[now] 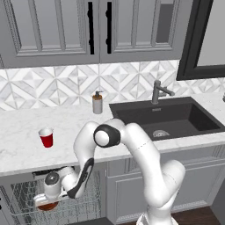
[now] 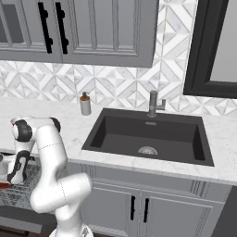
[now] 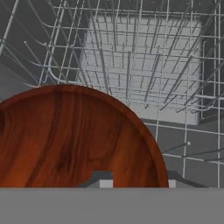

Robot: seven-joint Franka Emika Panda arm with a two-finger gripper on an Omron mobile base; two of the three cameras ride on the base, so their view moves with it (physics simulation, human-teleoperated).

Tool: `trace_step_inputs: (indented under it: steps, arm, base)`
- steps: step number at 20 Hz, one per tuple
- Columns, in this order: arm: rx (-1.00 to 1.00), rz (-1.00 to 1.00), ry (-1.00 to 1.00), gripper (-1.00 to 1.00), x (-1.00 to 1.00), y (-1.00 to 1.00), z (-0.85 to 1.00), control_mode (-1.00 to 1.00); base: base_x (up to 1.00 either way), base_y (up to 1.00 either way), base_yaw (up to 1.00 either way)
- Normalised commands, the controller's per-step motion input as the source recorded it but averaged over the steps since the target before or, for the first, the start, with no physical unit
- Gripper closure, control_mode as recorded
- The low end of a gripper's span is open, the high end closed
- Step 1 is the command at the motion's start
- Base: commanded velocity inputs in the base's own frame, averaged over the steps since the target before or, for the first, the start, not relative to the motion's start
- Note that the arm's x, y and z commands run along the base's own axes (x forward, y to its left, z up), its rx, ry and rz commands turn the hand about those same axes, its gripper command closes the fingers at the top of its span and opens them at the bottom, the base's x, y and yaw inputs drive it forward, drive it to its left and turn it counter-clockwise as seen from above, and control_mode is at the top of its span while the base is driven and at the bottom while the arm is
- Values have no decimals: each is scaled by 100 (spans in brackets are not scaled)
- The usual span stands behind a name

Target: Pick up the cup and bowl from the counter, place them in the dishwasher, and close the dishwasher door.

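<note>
The reddish-brown bowl [image 3: 70, 135] hangs low inside the dishwasher's wire rack [image 3: 144, 74], and my gripper [image 3: 138, 181] is open around its rim, one fingertip inside and one outside. From the left base view the bowl [image 1: 47, 205] shows under my hand [image 1: 41, 203] at the left part of the rack [image 1: 88, 193]. The red cup [image 1: 46, 137] stands upright on the marble counter [image 1: 22, 149], above the dishwasher and to the left of my arm. The dishwasher door [image 2: 21, 221] lies folded down beneath the rack.
A grey soap dispenser [image 1: 97, 103] stands at the back of the counter. The black sink [image 1: 176, 116] with its faucet [image 1: 157, 91] is to the right. Grey cabinet doors [image 1: 127, 193] sit beside the dishwasher, and rack tines surround the bowl.
</note>
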Motion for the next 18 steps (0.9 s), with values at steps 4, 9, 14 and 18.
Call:
trace_step_inputs:
  steps: [4,9,14,18]
  arm:
    - [0,0,8,-100,-4,14,-4,-100]
    - [0,0,0,-100,-2,1,0,-100]
    - [0,0,-7,-100,-4,0,18,-100]
    - [0,0,-11,-100,-4,0,54,-100]
  base:
    - [0,0,0]
    - [0,0,0]
    - [0,0,0]
    - [0,0,0]
